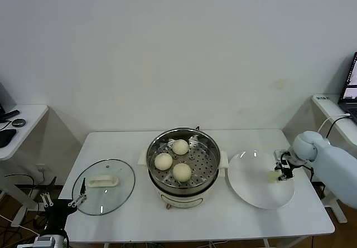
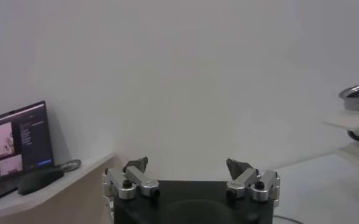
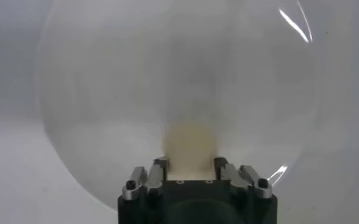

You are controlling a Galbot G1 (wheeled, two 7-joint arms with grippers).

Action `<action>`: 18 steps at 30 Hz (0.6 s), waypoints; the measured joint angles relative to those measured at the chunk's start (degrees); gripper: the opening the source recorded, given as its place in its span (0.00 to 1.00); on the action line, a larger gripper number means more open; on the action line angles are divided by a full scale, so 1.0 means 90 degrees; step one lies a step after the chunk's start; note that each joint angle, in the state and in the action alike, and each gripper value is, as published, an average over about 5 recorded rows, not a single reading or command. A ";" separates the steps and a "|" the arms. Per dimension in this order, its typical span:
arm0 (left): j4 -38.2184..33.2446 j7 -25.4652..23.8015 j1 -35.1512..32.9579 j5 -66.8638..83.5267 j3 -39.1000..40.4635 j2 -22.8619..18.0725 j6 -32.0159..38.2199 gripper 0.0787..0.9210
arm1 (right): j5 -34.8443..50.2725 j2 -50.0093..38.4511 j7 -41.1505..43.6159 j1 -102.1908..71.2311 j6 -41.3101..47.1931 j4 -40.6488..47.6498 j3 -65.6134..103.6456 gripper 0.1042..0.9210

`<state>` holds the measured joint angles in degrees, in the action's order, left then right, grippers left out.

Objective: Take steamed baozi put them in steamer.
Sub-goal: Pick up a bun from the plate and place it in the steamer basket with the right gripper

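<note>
The steamer [image 1: 205,147] stands mid-table, shiny steel with a perforated tray, and three cream-white baozi [image 1: 180,146] [image 1: 163,161] [image 1: 182,171] lie in it. A further baozi [image 3: 190,144] rests on the white plate [image 1: 251,184] to the steamer's right, also seen in the head view as a pale bun [image 1: 273,176]. My right gripper [image 3: 190,163] is down over the plate, its fingers pressed against both sides of that bun. My left gripper [image 2: 187,165] hangs open and empty off the table's left front corner [image 1: 78,195].
A round glass lid with a white handle [image 1: 104,180] lies flat left of the steamer. A side desk with a mouse [image 1: 19,122] stands at far left, and a laptop [image 1: 350,81] on a shelf at far right.
</note>
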<state>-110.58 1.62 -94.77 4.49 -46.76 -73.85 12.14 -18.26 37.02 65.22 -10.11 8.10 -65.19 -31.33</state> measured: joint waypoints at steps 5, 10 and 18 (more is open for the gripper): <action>-0.0011 -0.0006 0.0027 -0.0003 0.0011 0.0049 -0.0010 0.88 | 0.0428 -0.0199 0.0037 0.0566 0.0198 -0.0298 -0.0494 0.37; -0.0032 -0.0017 0.0069 0.0011 0.0004 0.0128 -0.0030 0.88 | 0.1114 -0.0237 0.0012 0.1655 0.0454 -0.0666 -0.1356 0.37; -0.0042 -0.0033 0.0186 0.0007 0.0067 0.0175 -0.0091 0.88 | 0.2596 0.0203 -0.0235 0.3869 0.1051 -0.1435 -0.3029 0.37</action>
<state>-110.96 1.32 -93.10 4.56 -46.16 -72.27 11.32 5.11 38.84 63.10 24.71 17.56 -78.11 -58.60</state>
